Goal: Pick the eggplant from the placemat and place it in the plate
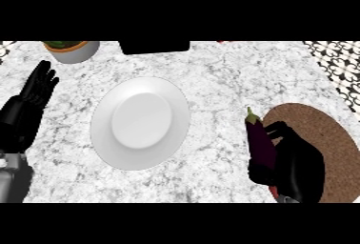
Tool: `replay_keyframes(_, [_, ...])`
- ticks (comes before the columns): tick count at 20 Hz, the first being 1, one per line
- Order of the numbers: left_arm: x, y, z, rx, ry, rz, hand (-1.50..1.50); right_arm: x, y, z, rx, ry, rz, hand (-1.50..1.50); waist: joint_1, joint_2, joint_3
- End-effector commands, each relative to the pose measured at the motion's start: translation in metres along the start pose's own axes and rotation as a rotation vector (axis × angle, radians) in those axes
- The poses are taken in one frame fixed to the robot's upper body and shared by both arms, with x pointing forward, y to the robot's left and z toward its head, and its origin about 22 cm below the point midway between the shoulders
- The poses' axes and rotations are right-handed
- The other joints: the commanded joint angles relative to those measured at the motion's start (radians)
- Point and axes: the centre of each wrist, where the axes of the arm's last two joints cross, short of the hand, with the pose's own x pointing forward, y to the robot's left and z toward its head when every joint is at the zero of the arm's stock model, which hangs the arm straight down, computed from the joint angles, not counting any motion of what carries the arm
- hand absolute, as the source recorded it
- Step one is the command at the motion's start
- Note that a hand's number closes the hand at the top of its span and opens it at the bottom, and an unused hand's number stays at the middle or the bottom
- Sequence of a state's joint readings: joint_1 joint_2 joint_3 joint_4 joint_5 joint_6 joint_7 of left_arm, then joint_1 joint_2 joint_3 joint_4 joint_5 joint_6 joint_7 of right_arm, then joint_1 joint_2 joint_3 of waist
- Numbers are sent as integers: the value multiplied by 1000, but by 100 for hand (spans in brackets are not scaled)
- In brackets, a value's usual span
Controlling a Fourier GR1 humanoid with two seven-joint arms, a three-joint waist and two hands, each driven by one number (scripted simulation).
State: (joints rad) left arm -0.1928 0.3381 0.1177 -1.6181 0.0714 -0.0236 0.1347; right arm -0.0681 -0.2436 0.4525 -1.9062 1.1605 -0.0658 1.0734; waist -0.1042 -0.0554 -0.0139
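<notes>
Countertop (232, 71): right hand (299, 167) clasping eggplant (260, 143).

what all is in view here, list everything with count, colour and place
plate: one, white, centre-left of the counter
eggplant: one, dark purple, at the placemat's left edge, in the right hand
placemat: one, brown, round, right side
pot: one, white with a plant, top left
box: one, black, top centre, cut off by the edge
counter: one, grey-white marble
left hand: one, black, open, resting at left edge
right hand: one, black, curled round the eggplant
</notes>
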Motion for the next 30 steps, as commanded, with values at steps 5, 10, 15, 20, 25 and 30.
replay_keyframes(5, [5,-11,-4,-48,-46,13,0,67,-37,93,-145,-45,-222,150,68,30,6])
replay_keyframes(10, [19,-22,-12,-93,-71,32,0,87,-25,106,-178,-44,-189,150,109,49,10])
replay_keyframes(15, [24,-28,-14,-114,-97,23,0,108,-28,79,-189,-43,-239,150,145,60,12])
replay_keyframes(20, [20,-37,-20,-135,-111,44,0,122,-16,60,-151,-29,-268,150,157,67,12])
replay_keyframes(25, [31,-44,-23,-147,-111,41,0,141,-10,30,-135,19,-241,150,174,65,13])
replay_keyframes(30, [26,-60,-25,-183,-102,49,0,153,19,-3,-123,69,-173,150,185,76,13])
